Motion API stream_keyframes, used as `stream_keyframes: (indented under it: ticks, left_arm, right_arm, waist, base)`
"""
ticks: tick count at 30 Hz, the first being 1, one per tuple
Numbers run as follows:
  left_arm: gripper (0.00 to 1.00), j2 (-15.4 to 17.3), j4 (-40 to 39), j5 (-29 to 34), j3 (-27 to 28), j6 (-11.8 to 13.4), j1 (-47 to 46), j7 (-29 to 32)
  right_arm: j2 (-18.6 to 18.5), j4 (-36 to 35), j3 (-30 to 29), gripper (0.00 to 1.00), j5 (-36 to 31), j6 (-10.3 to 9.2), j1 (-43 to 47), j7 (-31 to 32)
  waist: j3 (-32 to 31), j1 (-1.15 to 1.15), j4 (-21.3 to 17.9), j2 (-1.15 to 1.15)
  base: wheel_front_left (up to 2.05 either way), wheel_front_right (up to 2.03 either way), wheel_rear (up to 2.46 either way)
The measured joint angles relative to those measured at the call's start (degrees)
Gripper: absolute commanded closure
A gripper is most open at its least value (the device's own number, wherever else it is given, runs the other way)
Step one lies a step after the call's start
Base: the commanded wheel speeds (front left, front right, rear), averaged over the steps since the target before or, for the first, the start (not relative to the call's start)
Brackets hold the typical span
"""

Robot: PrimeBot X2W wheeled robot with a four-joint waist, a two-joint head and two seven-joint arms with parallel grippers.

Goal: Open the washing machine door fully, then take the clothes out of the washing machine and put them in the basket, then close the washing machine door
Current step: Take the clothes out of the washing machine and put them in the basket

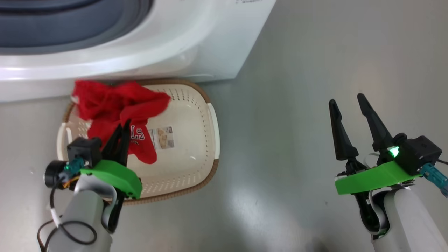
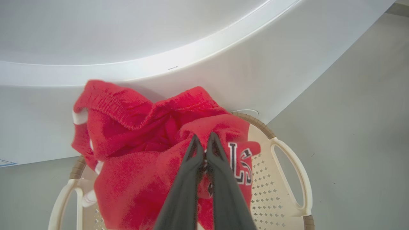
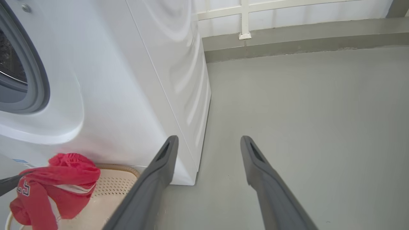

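Observation:
The red clothes (image 1: 112,101) with white lettering hang bunched over the left half of the cream basket (image 1: 213,122). My left gripper (image 1: 122,126) is shut on a fold of them. In the left wrist view the gripper (image 2: 204,139) pinches the clothes (image 2: 127,127) above the basket (image 2: 297,172). The basket stands on the floor against the front of the white washing machine (image 1: 210,42). My right gripper (image 1: 345,98) is open and empty over bare floor to the right. The right wrist view has the gripper (image 3: 209,139), the clothes (image 3: 64,172) and the basket (image 3: 111,188). The washing machine door is out of view.
The machine's grey rubber ring (image 3: 35,80) and a slice of the drum are at the far left of the right wrist view. Grey floor (image 1: 315,52) stretches to the right of the machine, up to a low wall kerb (image 3: 287,44). A sticker (image 1: 161,137) lies on the basket bottom.

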Motion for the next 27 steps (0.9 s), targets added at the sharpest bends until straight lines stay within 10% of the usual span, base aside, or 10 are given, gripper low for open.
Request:
stream_keyframes:
  ticks: [22, 27]
  left_arm:
    - [1.00, 3.52, 18.01, -3.86, -6.10, 0.00, -13.66, 0.00]
    - [0.35, 3.91, 18.63, -4.53, -6.02, 0.00, -14.68, 0.00]
  right_arm:
    - [-0.02, -2.02, 1.70, 0.00, 2.38, 0.00, -4.85, 0.00]
    - [-0.02, -2.02, 1.75, 0.00, 2.38, 0.00, -4.87, 0.00]
  waist:
    - [12.04, 0.00, -3.64, 0.00]
    - [12.58, 0.00, -4.04, 0.00]
  base:
    - [0.00, 0.00, 0.00]
    - [0.00, 0.00, 0.00]
